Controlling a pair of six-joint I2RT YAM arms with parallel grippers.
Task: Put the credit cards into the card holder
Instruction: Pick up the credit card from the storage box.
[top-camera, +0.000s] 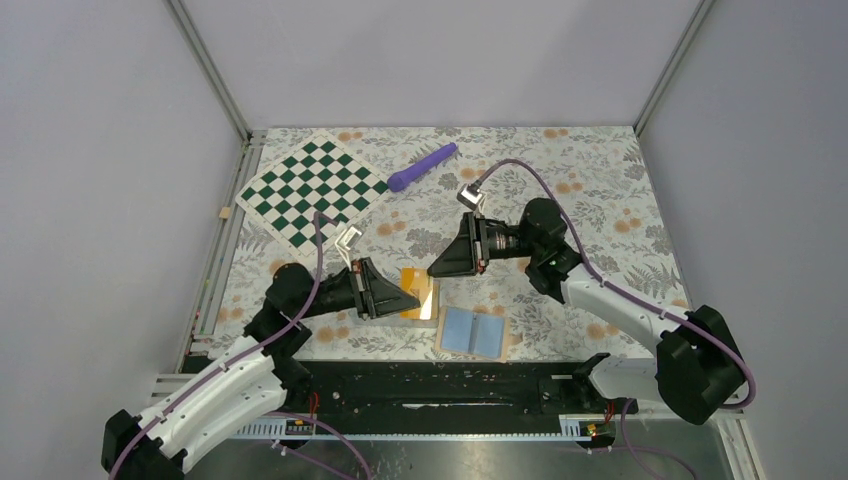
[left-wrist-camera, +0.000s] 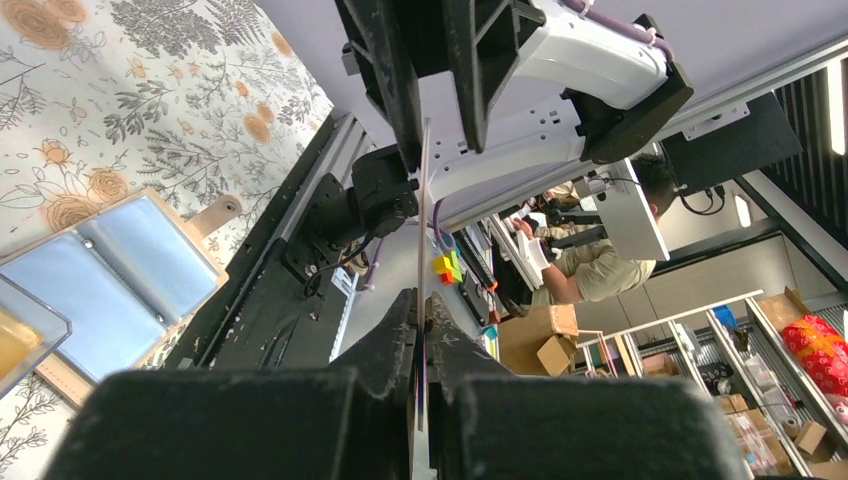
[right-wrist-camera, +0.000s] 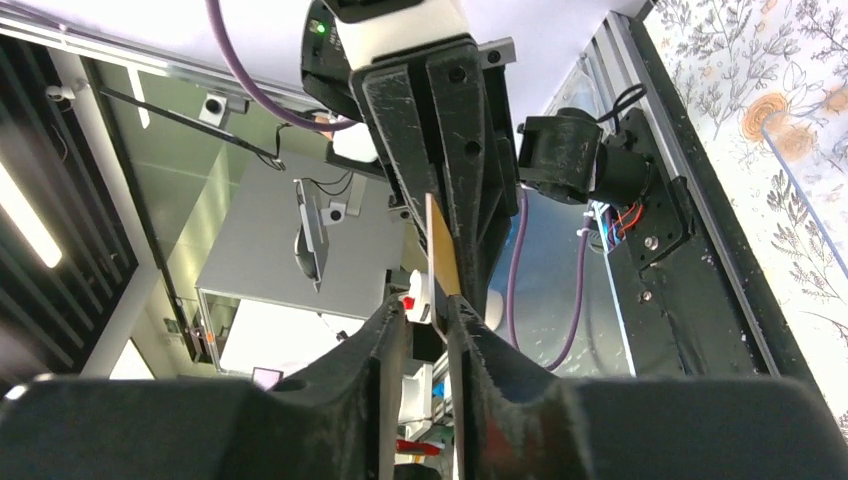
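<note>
One orange credit card (top-camera: 417, 285) is held on edge well above the table, with my left gripper (top-camera: 405, 297) shut on its left end. In the left wrist view the card (left-wrist-camera: 424, 200) runs as a thin line from my left gripper (left-wrist-camera: 422, 305) up to the right arm's fingers (left-wrist-camera: 398, 100). My right gripper (top-camera: 432, 270) meets it from the right. In the right wrist view the card's end (right-wrist-camera: 443, 255) sits between the jaws of my right gripper (right-wrist-camera: 428, 305), against the right finger, with a gap on the other side. The card holder (top-camera: 472, 332) lies open, blue pockets up (left-wrist-camera: 110, 280).
A clear plastic case (left-wrist-camera: 15, 340) holding something orange lies under the held card, left of the card holder. A green-and-white checkered mat (top-camera: 312, 188) and a purple pen-like stick (top-camera: 422, 166) lie at the back. The black base rail (top-camera: 450, 385) runs along the near edge.
</note>
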